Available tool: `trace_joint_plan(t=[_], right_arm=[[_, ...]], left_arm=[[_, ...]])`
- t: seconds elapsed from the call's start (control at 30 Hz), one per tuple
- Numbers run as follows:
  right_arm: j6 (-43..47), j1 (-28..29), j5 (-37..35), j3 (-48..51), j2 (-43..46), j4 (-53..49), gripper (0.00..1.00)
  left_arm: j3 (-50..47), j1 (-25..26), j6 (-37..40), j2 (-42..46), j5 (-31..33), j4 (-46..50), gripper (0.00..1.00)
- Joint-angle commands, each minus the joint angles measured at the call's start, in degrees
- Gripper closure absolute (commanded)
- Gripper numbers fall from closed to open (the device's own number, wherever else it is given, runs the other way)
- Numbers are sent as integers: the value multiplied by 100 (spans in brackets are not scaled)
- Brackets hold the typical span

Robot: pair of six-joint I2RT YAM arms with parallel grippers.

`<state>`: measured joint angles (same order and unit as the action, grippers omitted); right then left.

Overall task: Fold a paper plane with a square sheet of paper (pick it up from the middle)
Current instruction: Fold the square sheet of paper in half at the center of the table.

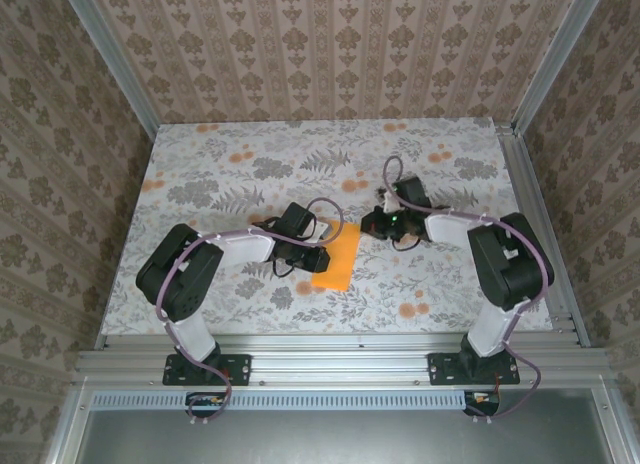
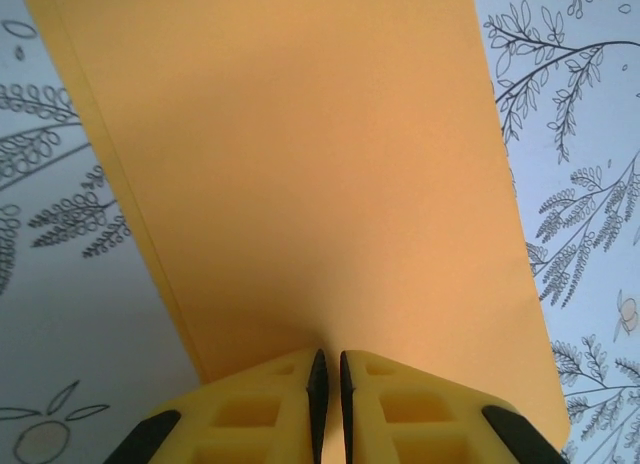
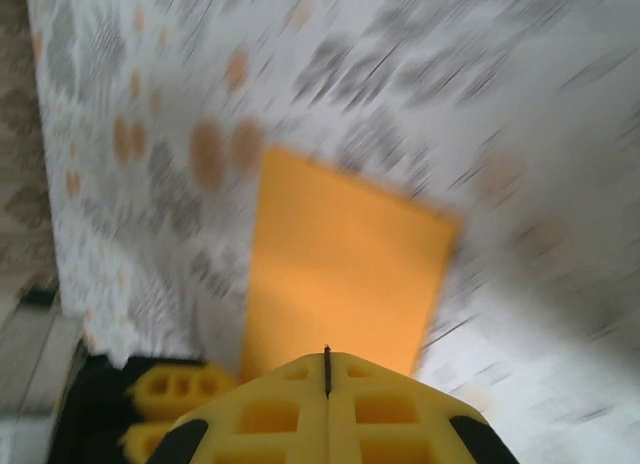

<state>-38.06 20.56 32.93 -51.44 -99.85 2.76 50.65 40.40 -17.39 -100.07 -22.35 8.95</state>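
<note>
— Where's the square sheet of paper [image 1: 336, 261]?
— Folded, flat on the floral cloth [image 1: 200, 164], frame centre. Left gripper [image 2: 329, 369] is nearly together at its edge; pinching or not, I cannot tell. Right gripper [image 3: 327, 356] is pressed together above it.

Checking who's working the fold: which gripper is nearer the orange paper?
Left. The left gripper sits at the left edge of the orange paper; the right gripper hangs apart, off its far right corner.
</note>
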Motion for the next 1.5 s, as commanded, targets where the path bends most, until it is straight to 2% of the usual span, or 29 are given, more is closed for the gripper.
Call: trace_joint_plan(t=[0.0,0.2,0.47,1.13,1.33,1.47], right_arm=[[-421,572,-116,382,278,87,98],[-776,1157,-363,790,230,327,98],[-861,1536,-470,1071,70,319,98],[-843,1820,-754,2189,1138,-338,99],[-828,1812,-739,1897,1353,-447,99],[-887,1661,-746,1654,1532,-373,98]], left_arm=[[-117,12,-198,-291,-119,660,84],[-177,11,-206,-303,-113,614,84],[-347,-7,-257,-276,-66,505,84],[-337,-105,-188,-346,-144,469,84],[-200,-94,-277,-231,-360,465,83],[56,-99,-360,17,-533,610,77]])
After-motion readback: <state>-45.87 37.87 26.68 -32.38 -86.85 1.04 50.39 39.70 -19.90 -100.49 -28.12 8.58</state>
